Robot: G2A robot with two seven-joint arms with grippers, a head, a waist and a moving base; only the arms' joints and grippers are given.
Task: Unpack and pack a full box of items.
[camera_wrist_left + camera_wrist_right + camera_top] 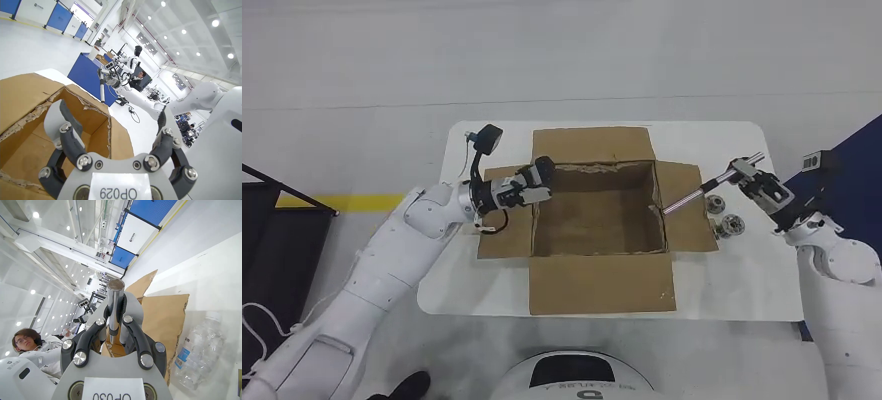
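An open cardboard box (597, 222) stands mid-table with its flaps spread out; its floor looks bare. My left gripper (545, 180) hovers at the box's left rim, open with nothing between its fingers (63, 113); the left wrist view looks over the torn box wall (28, 94). My right gripper (747, 177) is out past the right flap and is shut on a shiny metal rod (697, 192). The rod slants down toward the box's right wall. In the right wrist view the rod (114, 302) stands clamped between the pads.
A clear plastic bottle (198, 351) lies on the white table (722, 290) beside the right flap (162, 323). Small greyish objects (726, 216) sit there in the top view. A blue cabinet (842, 160) stands off the table's right end.
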